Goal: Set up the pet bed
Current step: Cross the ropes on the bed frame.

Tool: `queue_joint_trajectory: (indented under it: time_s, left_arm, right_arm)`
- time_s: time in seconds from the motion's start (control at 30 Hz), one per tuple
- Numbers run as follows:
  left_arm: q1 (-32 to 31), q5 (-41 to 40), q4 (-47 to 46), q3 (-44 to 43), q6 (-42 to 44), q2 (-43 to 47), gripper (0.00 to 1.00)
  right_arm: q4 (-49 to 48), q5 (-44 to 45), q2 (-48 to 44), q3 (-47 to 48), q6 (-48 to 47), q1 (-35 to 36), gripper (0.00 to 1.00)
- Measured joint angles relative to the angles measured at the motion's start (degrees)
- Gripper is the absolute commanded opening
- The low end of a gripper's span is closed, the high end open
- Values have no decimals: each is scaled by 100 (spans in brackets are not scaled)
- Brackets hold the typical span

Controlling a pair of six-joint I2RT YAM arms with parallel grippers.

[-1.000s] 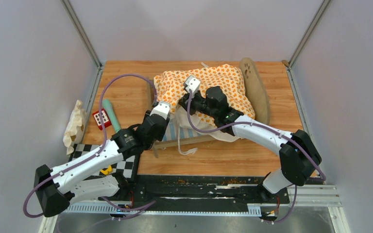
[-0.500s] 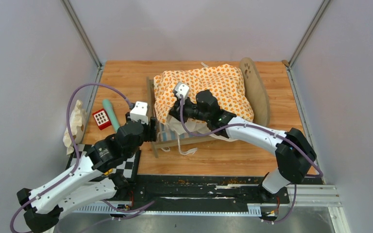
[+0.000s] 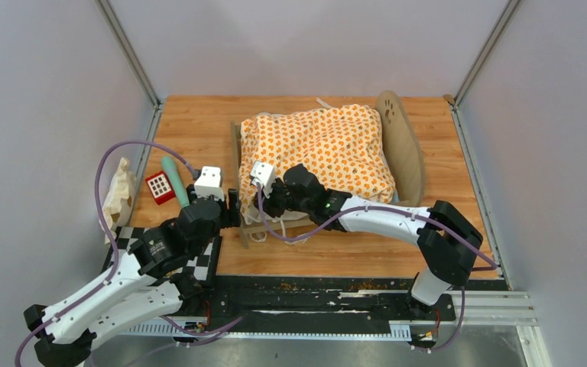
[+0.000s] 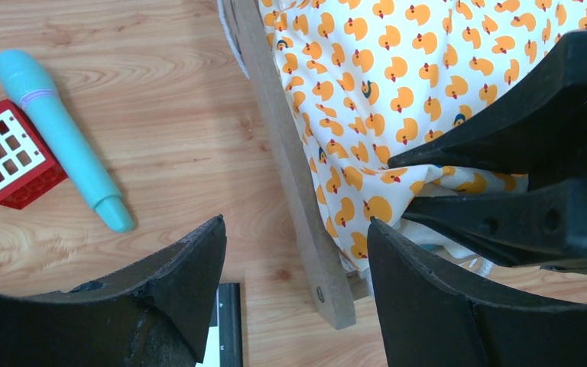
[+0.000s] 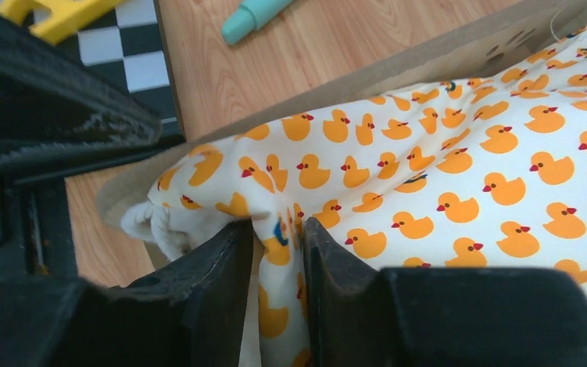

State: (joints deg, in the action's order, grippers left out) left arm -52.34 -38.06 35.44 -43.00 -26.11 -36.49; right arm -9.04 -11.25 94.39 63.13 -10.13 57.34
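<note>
Right gripper [image 5: 277, 227] is pinching the cushion's [image 5: 466, 153] lower-left corner, likely seating it inside the bed [image 4: 279, 145]. Left gripper [image 4: 296, 229] is hovering beside it, jaws spread, empty.

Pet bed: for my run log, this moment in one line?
left pincer: open, empty | right pincer: pinching cushion corner | pet bed: cushion on frame

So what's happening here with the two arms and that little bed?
The right gripper is pinching a fold of the duck-print cushion at its near left corner, with the cushion draped over the wooden pet bed. The left gripper hangs open beside the bed's left end board, holding nothing.
</note>
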Motion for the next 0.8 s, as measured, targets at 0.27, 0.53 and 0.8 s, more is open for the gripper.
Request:
queue_joint_trajectory:
  time_s: [0.27,0.53,0.8]
  left_arm:
    - [0,83,-46,0,-2,-131,81]
    - [0,341,-175,22,-122,-415,87]
    - [0,649,-190,522,-592,-243,78]
  right_arm:
    - [487,885,-267,-348,-601,50,47]
    - [1016,1346,-1550,-481,-715,48,62]
    - [1021,1268,-2929,-1379,33,48,58]
